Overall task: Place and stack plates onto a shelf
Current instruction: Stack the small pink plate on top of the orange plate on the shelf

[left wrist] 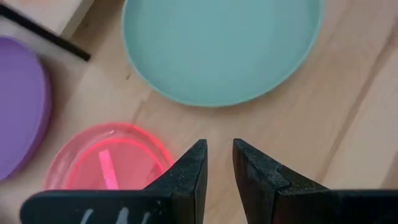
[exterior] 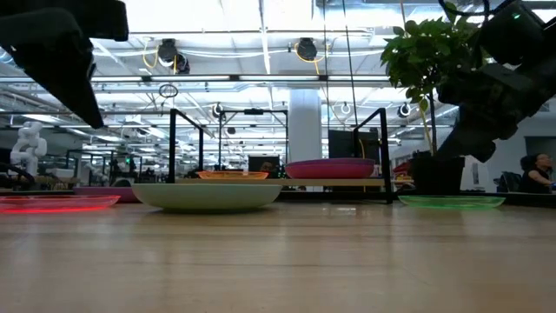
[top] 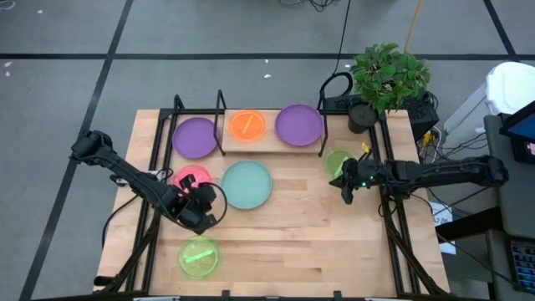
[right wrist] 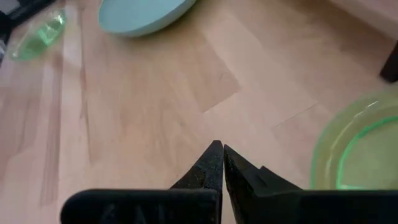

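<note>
The shelf stands at the table's far side and carries the orange plate and a purple plate. The other purple plate lies on the table by the shelf's left frame. The teal plate sits mid-table, with the red plate to its left. One green plate lies near the near edge, the other toward the right. I see no magenta plate. My left gripper hovers narrowly open, just nearer than the red and teal plates. My right gripper is shut over bare wood beside the right green plate.
A potted plant stands at the table's far right corner. Black frame bars run along the table's left and right edges. Bare wood shows between the teal plate and the near edge.
</note>
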Controlling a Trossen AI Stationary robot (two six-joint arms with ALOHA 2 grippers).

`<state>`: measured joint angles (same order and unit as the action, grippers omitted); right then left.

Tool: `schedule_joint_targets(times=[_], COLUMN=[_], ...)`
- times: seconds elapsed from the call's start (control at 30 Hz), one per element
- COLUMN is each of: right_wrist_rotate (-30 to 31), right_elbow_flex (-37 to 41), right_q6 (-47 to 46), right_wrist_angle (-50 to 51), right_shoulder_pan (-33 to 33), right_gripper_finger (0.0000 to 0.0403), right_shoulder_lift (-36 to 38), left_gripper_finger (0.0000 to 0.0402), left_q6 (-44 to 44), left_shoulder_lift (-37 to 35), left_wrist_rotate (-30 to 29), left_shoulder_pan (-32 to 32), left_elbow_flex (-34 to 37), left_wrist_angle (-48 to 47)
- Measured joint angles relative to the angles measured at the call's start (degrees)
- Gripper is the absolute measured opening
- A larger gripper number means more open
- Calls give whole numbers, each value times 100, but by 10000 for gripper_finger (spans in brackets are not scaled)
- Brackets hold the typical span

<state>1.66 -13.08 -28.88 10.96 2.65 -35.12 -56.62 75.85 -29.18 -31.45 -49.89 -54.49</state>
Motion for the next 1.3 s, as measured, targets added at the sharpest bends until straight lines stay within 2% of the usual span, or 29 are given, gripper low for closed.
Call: schedule_joint_targets(times=[0.17, 0.4, 0.47, 0.6, 0.73, 0.87, 1.0, 1.23, 1.3], right_wrist_rotate=[581, 740, 753, 940, 1179, 1184, 1184, 1181, 1182], right_elbow_flex=[4, 2, 4, 2, 2, 2, 2, 2, 2], right_q6=[-238, -251, -249, -234, -170, -88, 6, 54, 200], right_wrist_angle=[-277, -1660, -1915, -2221, -2443, -2654, -2787, -2973, -2917], right_shoulder_pan=[-760, -1547, -1702, -1931, -2020, -2019, -2019, -2019, -2019], right_gripper_finger=[0, 0, 0, 0, 0, 0, 0, 0, 0], right_shoulder_lift=[-338, -940, -1100, -1440, -1757, -2005, -2160, -2237, -2235], left_gripper_finger=[84, 89, 105, 163, 222, 255, 263, 264, 264], left_q6=[-501, -1326, -1507, -1790, -1813, -1938, -2048, -1772, -1862], left_shoulder_lift=[-7, -7, -7, -7, -7, -7, -11, -11, -9], left_wrist_rotate=[181, 505, 560, 561, 517, 314, 207, 215, 213], left_shoulder_pan=[-150, -355, -422, -483, -503, -495, -500, -675, -701], left_elbow_flex=[102, 547, 669, 802, 803, 805, 888, 1508, 1574], left_wrist_angle=[-102, -81, -89, -103, -217, -523, -716, 258, 239])
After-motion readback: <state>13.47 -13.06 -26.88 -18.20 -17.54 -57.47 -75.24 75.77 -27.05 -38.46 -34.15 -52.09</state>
